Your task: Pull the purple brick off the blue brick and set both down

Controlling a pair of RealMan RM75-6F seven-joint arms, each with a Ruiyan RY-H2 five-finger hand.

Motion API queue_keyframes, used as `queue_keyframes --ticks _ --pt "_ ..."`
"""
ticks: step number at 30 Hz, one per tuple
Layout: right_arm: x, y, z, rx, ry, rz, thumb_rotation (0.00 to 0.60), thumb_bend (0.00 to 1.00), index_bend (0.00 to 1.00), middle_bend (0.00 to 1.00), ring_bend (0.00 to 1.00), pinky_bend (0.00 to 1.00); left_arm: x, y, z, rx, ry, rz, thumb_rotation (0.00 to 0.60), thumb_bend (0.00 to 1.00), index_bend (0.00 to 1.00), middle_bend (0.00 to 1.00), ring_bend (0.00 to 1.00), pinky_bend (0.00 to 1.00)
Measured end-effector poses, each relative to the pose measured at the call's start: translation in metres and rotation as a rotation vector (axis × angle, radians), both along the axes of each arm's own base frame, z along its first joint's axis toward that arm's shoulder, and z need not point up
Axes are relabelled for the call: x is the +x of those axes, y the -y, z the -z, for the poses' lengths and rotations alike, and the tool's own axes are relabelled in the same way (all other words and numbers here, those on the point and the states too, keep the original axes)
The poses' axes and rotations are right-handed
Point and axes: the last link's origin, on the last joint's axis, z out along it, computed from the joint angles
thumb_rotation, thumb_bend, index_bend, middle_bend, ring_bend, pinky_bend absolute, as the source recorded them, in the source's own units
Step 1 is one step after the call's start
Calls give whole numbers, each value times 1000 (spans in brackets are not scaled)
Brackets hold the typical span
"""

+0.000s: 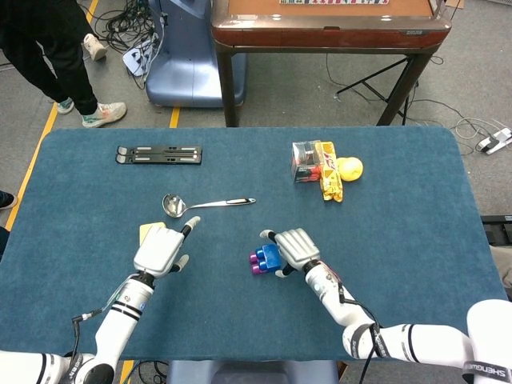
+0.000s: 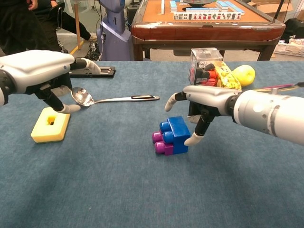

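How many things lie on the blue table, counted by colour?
Blue: 1, blue brick
Purple: 1, purple brick
Yellow: 3, sponge, lemon, snack packet
Silver: 1, ladle
Black: 1, flat bar
Clear: 1, box
Total: 8

Overhead head view, low chest view
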Motion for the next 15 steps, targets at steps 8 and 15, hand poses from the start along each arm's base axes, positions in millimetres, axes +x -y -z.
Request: queue_keyframes --ticks 8,15 --pt "3 7 10 -9 7 18 600 0 251 1000 1000 1000 -4 2 1 -7 -1 -9 600 294 166 895 807 1000" --pt "4 11 17 5 30 35 600 0 371 1000 1000 1000 -9 3 3 -7 -7 -17 600 294 166 896 806 1000"
